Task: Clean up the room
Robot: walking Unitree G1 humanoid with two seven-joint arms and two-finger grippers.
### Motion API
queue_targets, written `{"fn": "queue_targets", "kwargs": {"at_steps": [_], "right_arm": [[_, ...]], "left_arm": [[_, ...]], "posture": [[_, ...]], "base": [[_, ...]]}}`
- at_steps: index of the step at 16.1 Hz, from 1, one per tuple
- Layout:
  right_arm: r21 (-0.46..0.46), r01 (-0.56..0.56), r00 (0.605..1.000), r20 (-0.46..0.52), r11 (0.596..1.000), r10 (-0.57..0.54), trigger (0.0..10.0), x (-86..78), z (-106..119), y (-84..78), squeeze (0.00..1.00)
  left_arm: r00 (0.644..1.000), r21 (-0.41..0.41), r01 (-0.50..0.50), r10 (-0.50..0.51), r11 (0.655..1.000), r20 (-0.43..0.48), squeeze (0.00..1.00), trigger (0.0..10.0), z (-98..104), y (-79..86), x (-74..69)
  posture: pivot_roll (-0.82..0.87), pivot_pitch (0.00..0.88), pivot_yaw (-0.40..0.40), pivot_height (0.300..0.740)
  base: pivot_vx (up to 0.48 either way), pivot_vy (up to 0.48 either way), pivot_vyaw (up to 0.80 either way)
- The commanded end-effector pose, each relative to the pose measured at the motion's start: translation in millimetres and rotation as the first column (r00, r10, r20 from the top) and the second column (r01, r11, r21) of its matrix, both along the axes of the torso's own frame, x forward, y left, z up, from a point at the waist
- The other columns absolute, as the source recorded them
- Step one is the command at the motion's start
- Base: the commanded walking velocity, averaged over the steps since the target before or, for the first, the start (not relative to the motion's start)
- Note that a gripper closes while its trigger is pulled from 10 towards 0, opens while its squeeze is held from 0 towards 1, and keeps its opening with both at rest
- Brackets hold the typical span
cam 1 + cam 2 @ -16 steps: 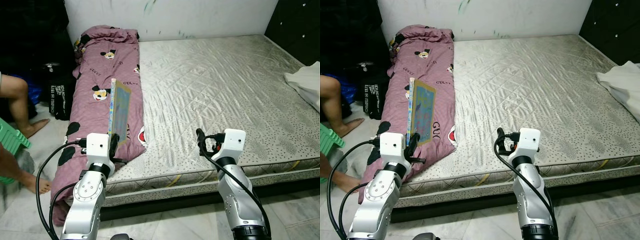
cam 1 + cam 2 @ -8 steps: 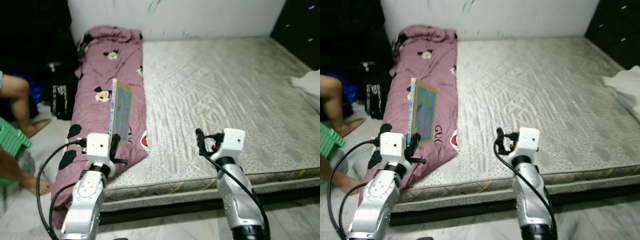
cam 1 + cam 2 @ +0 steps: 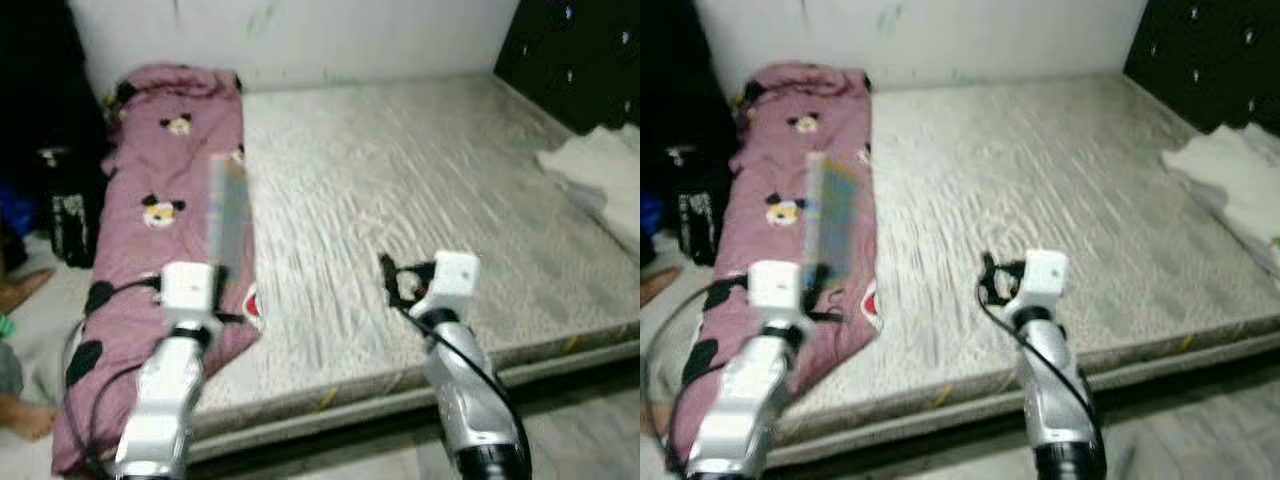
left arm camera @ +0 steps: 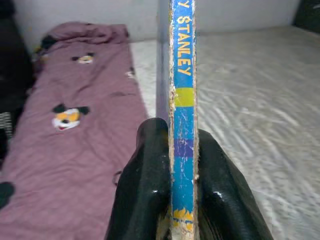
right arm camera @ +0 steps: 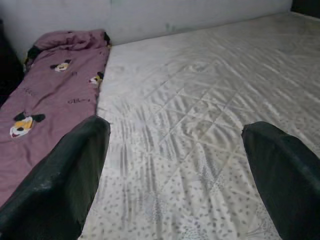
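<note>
The blanket (image 3: pixel 165 190) is dusty mauve-pink, printed with black-eared cartoon mouse faces in yellow and white, plus black patches near its lower end. The mattress (image 3: pixel 400 190) is pale grey-beige with a quilted diamond pattern and a fine dark speckle along its near edge. The book (image 4: pixel 182 115) has a worn blue spine with yellow lettering, a lime-green band, a purple band and a yellow mark at its base. The left gripper's fingers (image 4: pixel 145 185) are glossy black, as are the right gripper's fingers (image 5: pixel 60 185). Both arms are silver with white wrist blocks. The cloth (image 3: pixel 590 175) is off-white, the wall (image 3: pixel 300 35) whitish with faint green smudges, and the cabinet (image 3: pixel 570 50) black with small pale dots.
</note>
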State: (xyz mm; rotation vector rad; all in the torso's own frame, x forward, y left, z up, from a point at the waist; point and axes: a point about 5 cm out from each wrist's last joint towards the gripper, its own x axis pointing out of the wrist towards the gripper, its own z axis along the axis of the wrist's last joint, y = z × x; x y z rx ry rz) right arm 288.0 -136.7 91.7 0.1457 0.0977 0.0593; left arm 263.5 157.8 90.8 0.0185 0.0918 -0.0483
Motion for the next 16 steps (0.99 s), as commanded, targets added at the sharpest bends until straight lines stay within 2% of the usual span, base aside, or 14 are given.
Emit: {"fn": "queue_targets", "kwargs": {"at_steps": [1,4,10,16], "right_arm": [[-0.004,0.026,1.0,-0.004,1.0,-0.026,10.0,-1.6,-1.1,-9.0,0.0],[-0.034,0.008,1.0,-0.002,0.999,-0.008,10.0,-2.0,-1.6,-7.3,0.0],[-0.037,-0.003,1.0,-0.002,0.999,0.003,10.0,-0.5,-2.3,-4.9,0.0],[-0.019,0.015,1.0,-0.005,1.0,-0.015,10.0,1.1,-2.2,-5.4,0.0]], "left_arm": [[0.999,-0.001,0.038,-0.038,0.999,0.032,0.0,10.0,6.4,-11.1,2.6],[0.999,0.013,0.039,-0.039,0.999,0.03,0.0,10.0,5.6,-12.1,3.2],[0.998,0.005,0.048,-0.048,0.999,0.038,0.0,10.0,5.9,-12.4,4.7],[0.998,0.006,0.057,-0.057,0.998,0.038,0.0,10.0,6.8,-12.7,5.5]], "posture": [[-0.01,0.015,0.017,0.74],[0.0,0.008,0.015,0.74],[0.0,0.0,0.017,0.74],[0.0,0.007,0.019,0.74]], "base": [[0.0,0.0,0.0],[0.0,0.0,0.0],[0.0,0.0,0.8],[0.0,0.0,0.0]]}}
